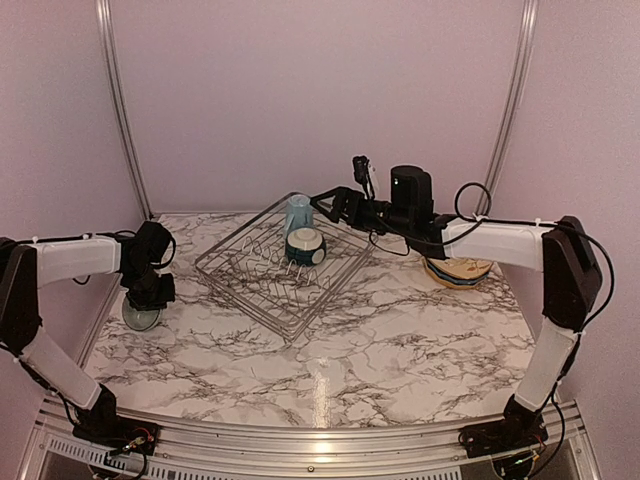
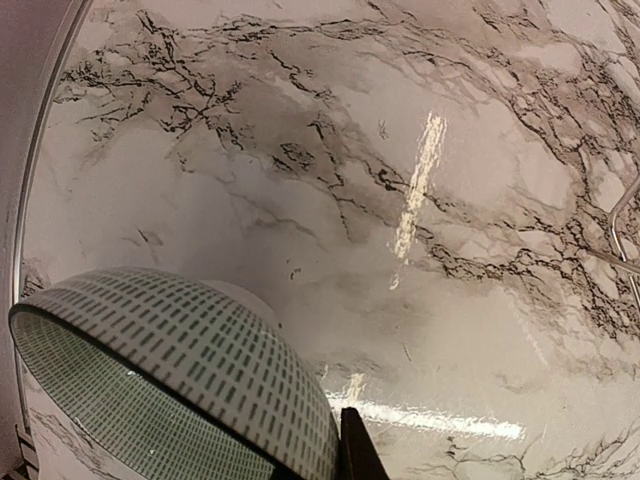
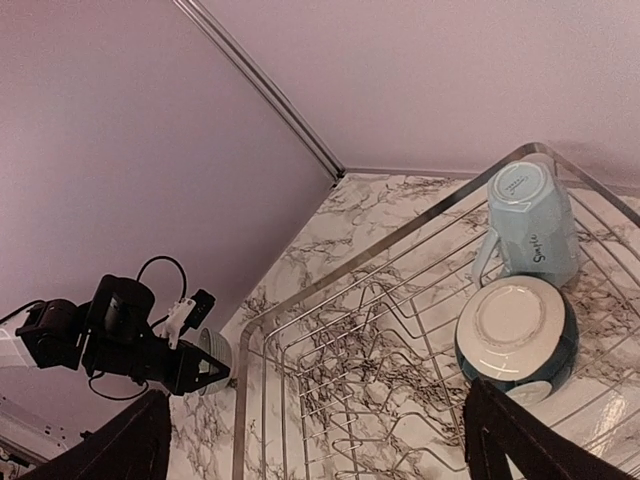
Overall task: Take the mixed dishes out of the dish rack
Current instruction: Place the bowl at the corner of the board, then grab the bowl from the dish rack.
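**Mia:** Where are the dishes now?

**Tom:** Look at the dish rack (image 1: 285, 265). Two things sit inside it, at its far corner. One is the mug (image 1: 297, 213). The other is the teal bowl (image 1: 305, 246), bottom up, touching the mug on the near side.

**Mia:** And the others?

**Tom:** The plates (image 1: 458, 270) lie in a pile on the table (image 1: 330, 350), well to the right of the rack. The grey-green bowl (image 2: 180, 380) is out too, well to the left of the rack.

**Mia:** Who has that bowl?

**Tom:** The left gripper (image 1: 145, 297). Its jaws are pinched tight on the bowl's rim. The bowl is tilted and low over the table. I cannot tell if it touches.

**Mia:** So what step is this?

**Tom:** I think it is putting that bowl down. Next it has to lower the bowl flat and let go.

**Mia:** And the other arm?

**Tom:** The right gripper (image 1: 335, 205) hangs over the far corner of the rack, near the mug. Its jaws are wide and hold nothing. I think it must come down straight over the mug or the teal bowl, then close softly. The rack's wires are close, so it could bump them.
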Controlling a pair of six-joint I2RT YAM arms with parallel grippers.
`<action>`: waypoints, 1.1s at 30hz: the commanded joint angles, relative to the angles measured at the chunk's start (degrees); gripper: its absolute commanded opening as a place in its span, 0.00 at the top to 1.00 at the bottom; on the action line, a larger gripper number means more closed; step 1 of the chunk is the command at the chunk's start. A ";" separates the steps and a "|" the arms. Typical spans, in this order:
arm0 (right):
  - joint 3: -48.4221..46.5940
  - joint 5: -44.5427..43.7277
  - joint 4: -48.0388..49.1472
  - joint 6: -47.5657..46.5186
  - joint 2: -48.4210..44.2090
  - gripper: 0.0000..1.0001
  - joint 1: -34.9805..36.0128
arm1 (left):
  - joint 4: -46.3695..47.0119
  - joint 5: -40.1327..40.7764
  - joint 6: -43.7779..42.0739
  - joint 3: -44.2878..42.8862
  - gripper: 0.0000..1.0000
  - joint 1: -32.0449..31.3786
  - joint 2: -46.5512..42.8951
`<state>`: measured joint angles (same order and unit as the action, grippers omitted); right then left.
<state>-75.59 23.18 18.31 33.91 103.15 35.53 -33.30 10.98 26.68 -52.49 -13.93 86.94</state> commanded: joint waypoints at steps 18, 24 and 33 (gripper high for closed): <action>-2.67 -3.20 -8.21 -4.90 -0.55 0.02 0.56 | 0.17 0.14 -2.16 -0.78 0.54 0.31 -7.09; -6.71 -9.00 -17.34 -9.57 -0.29 0.01 1.74 | 1.59 1.63 -3.46 -1.47 0.39 0.31 -15.13; -17.96 -23.77 -33.89 -19.24 4.97 0.01 8.00 | 14.90 -9.76 -7.11 -6.82 0.28 0.24 -25.56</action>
<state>-86.78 8.60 -5.02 21.19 104.51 39.83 -27.92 9.63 22.04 -55.57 -13.91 64.90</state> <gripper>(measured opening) 0.985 0.689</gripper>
